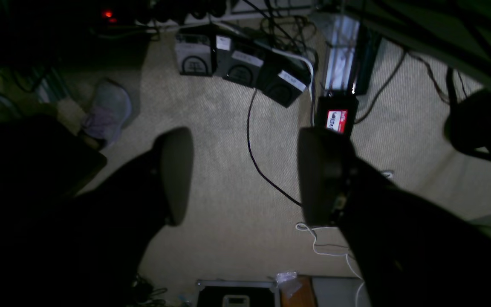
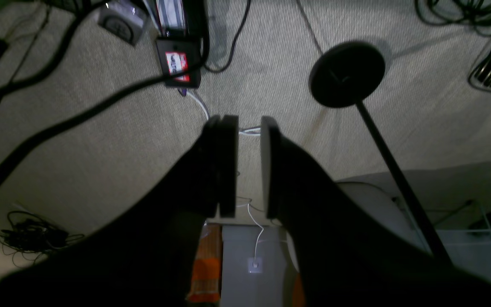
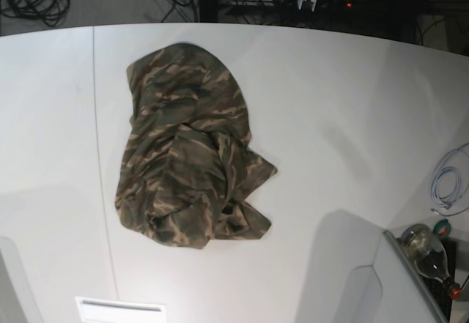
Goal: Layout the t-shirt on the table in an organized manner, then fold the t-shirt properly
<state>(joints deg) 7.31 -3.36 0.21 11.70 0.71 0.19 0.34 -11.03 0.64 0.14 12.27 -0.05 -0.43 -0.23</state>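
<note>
The t-shirt (image 3: pixel 187 154), in olive and brown camouflage, lies crumpled in a bunched heap on the left half of the white table (image 3: pixel 330 118). The tips of both grippers appear at the top edge of the base view. In the left wrist view my left gripper (image 1: pixel 245 140) hangs over carpeted floor, jaws wide apart and empty. My right gripper (image 2: pixel 249 123) also hangs over carpet. Its fingers (image 2: pixel 227 166) stand a narrow gap apart with nothing between them. The shirt shows in neither wrist view.
A thin dark seam (image 3: pixel 102 154) runs down the table's left side. A coiled white cable (image 3: pixel 445 184) and a bottle (image 3: pixel 429 250) sit at the table's right side. Below the grippers are black power boxes (image 1: pixel 239 64), cables and a round stand base (image 2: pixel 347 73).
</note>
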